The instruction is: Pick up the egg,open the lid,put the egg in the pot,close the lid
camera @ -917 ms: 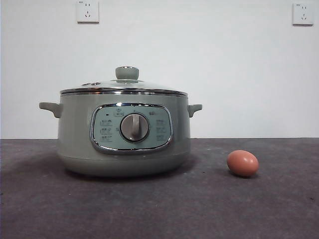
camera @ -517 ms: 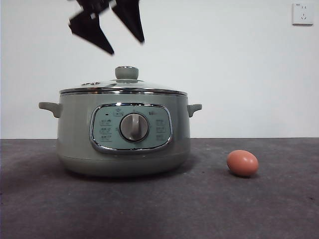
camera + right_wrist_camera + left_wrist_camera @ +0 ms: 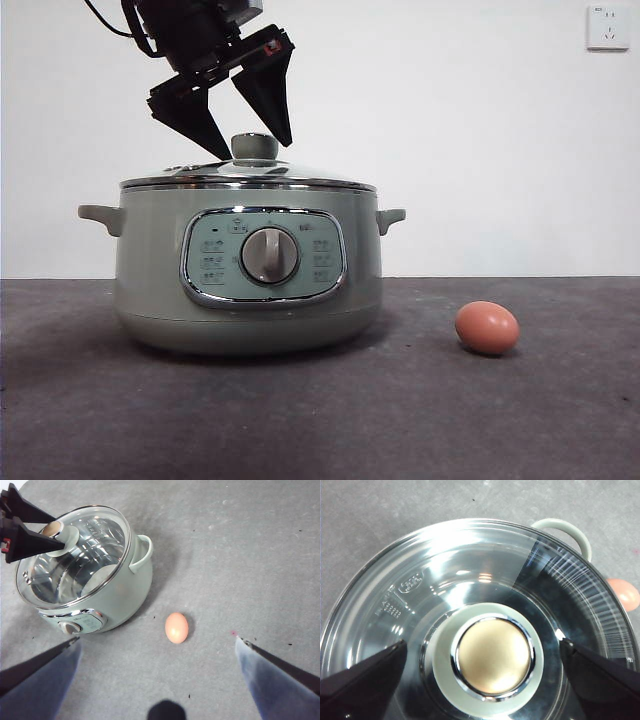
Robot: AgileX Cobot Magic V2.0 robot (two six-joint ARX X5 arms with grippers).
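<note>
While embossed lid [image 3: 470, 580] marks stay unreadable, left tool [image 3: 252, 148] straddles knob [image 3: 492, 660]

A domed glass lid with a sage-green knob [image 3: 255, 146] sits on a large round sage-green electric pot [image 3: 247, 268]. A small brown-orange egg [image 3: 487, 328] lies on the dark grey table [image 3: 400, 420], right of the pot, apart.

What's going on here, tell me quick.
The left gripper hangs with its jaws open on either side of the knob of the glass lid, not yet gripping it. The lid sits closed on the sage-green electric pot. The brown egg lies untouched on the table beside the pot. The right gripper hovers open, high above the egg.
</note>
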